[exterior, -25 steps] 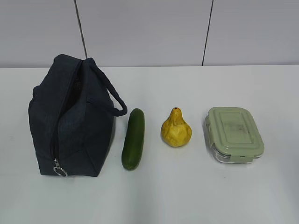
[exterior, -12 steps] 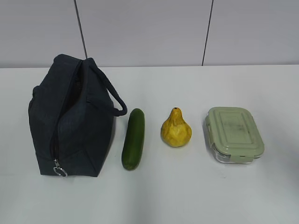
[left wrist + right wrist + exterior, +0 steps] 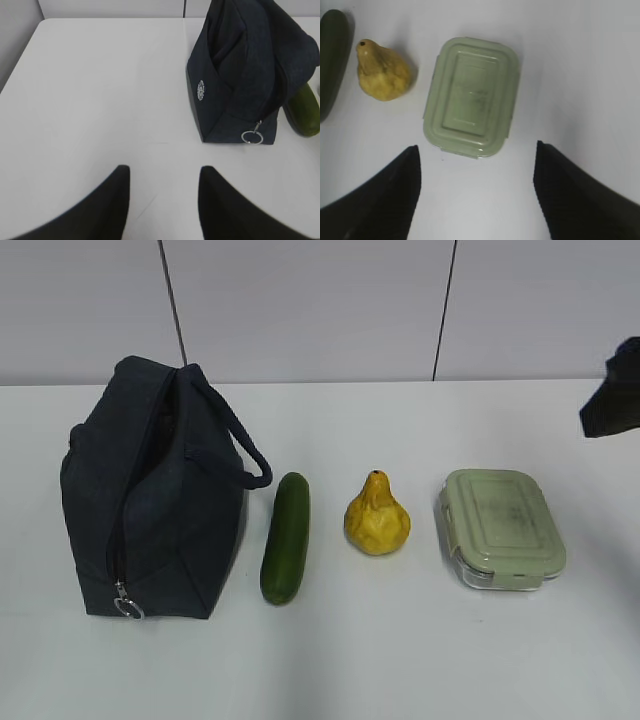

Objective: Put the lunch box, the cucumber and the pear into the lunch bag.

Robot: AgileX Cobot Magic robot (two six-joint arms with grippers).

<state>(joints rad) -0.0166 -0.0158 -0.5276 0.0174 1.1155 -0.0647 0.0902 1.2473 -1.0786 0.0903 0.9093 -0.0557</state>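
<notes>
We note lunch bag [image 3: 155, 495] at table [image 3: 400, 660] left, then cucumber [image 3: 285, 537], pear [image 3: 376, 515], lunch box [image 3: 502, 528], gaps between. Right end effector [image 3: 476, 192] wide, empty, above box; left end effector [image 3: 162, 200] part-open, empty, over bare table.

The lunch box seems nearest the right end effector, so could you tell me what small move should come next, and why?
Probably lower the right end effector straight over the lunch box. Its jaws stand wide open and empty, the box lies just ahead between them, and the lunch bag is unzipped.
</notes>
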